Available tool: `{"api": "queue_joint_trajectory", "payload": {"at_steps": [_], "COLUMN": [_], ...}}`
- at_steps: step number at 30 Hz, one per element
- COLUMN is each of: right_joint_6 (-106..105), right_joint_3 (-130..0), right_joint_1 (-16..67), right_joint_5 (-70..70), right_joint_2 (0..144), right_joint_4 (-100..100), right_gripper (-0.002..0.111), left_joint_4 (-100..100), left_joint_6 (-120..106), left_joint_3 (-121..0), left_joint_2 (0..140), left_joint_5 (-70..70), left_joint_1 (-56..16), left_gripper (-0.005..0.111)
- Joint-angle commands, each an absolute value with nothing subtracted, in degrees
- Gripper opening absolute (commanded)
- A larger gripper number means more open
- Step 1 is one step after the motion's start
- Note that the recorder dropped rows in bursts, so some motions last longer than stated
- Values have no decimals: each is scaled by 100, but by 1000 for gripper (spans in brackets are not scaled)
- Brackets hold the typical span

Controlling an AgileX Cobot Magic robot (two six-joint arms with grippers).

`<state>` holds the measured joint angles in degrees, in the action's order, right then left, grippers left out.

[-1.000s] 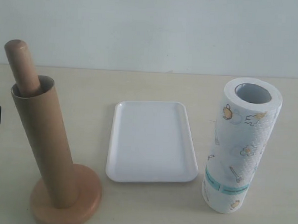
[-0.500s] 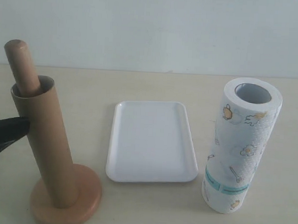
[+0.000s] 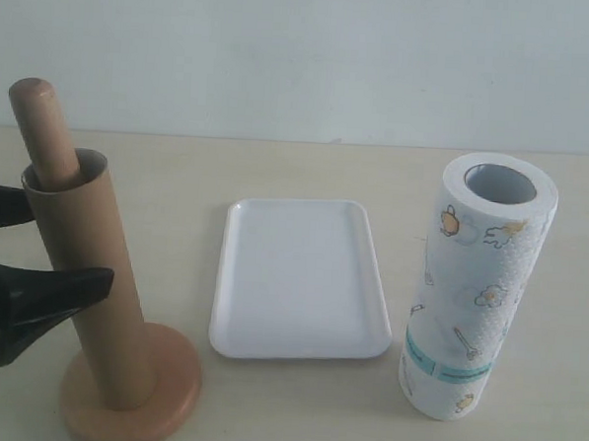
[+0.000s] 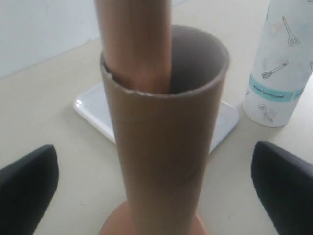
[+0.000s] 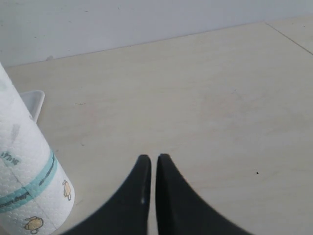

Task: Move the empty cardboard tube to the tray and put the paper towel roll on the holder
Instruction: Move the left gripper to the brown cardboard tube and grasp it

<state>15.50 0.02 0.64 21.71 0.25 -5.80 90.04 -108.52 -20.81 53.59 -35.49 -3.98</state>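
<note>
Cardboard tube [image 3: 77, 229] around holder pole [image 3: 42, 128], tray [image 3: 301, 280] beside, paper towel roll [image 3: 479, 289] upright

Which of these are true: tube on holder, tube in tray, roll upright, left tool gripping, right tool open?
The empty cardboard tube sits over the holder pole: true.
The tube lies in the tray: false, it is on the holder.
The paper towel roll stands upright beside the tray: true.
The left tool grips the tube: false, its jaws stand open around it.
The right tool is open: false, it is shut, holding nothing.
</note>
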Motion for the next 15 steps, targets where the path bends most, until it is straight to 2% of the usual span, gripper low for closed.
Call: {"api": "queue_joint_trajectory", "payload": {"at_steps": [1,15], "right_joint_6": [1527,1527], "right_joint_3": [0,0], "right_joint_1": [71,71], "right_joint_5": [2131,2131], "right_joint_2": [0,0], "right_joint_4": [-613,-613], "right_gripper": [4,4], "left_joint_4": [9873,9995], "left_joint_6": [-11586,-12216], "left_joint_3": [-2042,-2042], "left_joint_2": [5920,6887], "left_joint_5": [-3795,-3982], "left_joint_1": [-421,-421], "left_gripper": [103,100]}}
